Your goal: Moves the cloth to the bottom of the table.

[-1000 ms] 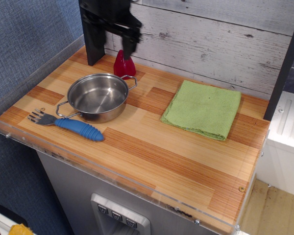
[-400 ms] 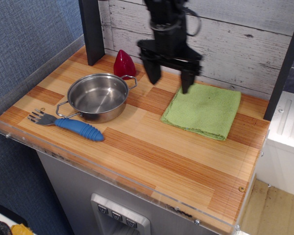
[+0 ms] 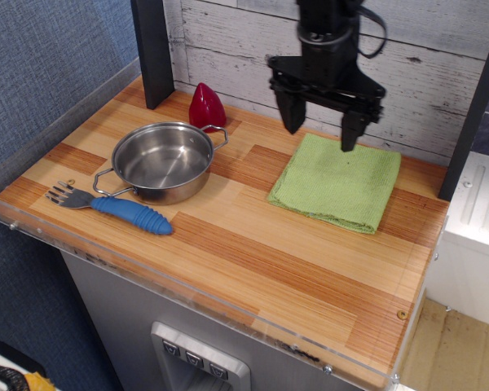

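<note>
The light green folded cloth (image 3: 337,182) lies flat at the back right of the striped wooden table (image 3: 253,261). My black gripper (image 3: 321,135) hangs above the cloth's far edge, jaws wide open and empty. One fingertip (image 3: 292,122) is over the bare wood just left of the cloth's far corner, the other (image 3: 350,138) is over the cloth's far edge. The gripper is apart from the cloth.
A steel pot (image 3: 163,161) with two handles stands at the left. A blue-handled fork (image 3: 114,207) lies in front of it. A red cone-shaped object (image 3: 206,106) stands behind the pot. A dark post (image 3: 152,49) rises at the back left. A clear acrylic rim (image 3: 196,297) edges the table.
My gripper has swung from the back left, over the red object, rightward to above the cloth's far edge, with its jaws open. The cloth and the other things have not moved.
</note>
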Action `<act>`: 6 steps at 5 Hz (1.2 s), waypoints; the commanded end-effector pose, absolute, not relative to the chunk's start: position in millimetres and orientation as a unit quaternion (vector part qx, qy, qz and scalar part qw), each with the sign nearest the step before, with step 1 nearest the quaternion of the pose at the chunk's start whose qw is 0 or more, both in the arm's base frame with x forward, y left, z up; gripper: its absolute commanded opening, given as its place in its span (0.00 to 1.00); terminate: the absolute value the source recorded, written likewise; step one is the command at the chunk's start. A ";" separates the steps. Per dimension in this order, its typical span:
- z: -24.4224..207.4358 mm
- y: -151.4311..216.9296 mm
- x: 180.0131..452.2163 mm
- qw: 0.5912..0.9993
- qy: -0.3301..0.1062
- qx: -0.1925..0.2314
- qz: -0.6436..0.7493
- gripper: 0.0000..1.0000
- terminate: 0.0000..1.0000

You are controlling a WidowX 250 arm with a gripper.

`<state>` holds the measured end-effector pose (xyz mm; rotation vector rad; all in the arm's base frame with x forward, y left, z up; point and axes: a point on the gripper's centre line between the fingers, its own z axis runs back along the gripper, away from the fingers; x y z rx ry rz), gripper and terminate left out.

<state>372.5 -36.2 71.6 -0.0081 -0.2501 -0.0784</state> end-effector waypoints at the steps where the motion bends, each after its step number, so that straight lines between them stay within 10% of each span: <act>1: 68.1 -46.5 386.7 0.989 -0.140 -0.001 -0.044 1.00 0.00; 6: 29.6 -54.6 375.1 0.994 -0.108 0.014 -0.032 1.00 0.00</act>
